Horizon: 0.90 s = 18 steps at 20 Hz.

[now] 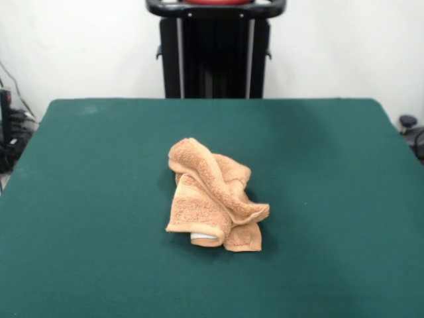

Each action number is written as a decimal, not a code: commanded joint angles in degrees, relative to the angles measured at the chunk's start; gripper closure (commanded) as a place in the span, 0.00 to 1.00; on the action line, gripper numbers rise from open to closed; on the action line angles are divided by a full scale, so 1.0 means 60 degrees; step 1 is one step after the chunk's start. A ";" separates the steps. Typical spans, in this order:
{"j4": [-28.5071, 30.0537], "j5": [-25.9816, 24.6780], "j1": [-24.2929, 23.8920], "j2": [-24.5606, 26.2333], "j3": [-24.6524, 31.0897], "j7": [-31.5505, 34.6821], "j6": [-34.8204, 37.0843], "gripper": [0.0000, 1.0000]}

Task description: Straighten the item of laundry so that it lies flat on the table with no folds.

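The item of laundry (pixel 213 197), an orange-tan terry towel, lies crumpled in a heap near the middle of the dark green table (pixel 86 199). Its layers are bunched and folded over one another, with a thick roll running diagonally across the top. A small white tag (pixel 203 235) peeks out at the heap's near edge. No gripper or arm shows in the front view.
Green tabletop surrounds the towel on all sides. Cables and dark equipment (pixel 10 136) sit off the table's left edge, and a dark object (pixel 411 129) off its right edge.
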 commanded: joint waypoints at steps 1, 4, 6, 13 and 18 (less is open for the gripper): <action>0.0374 -0.1820 0.0349 -0.0437 0.2394 -0.3188 -0.1301 0.00; 0.0428 -0.1945 0.0413 -0.0464 0.2533 -0.3188 -0.1306 0.00; 0.0589 -0.2206 0.0479 -0.0570 0.2802 -0.3205 -0.1330 0.00; 0.1002 -0.2913 0.0711 -0.0828 0.3551 -0.3125 -0.1509 0.00; 0.1827 -0.3565 0.0870 -0.1355 0.4389 -0.3258 -0.1706 0.00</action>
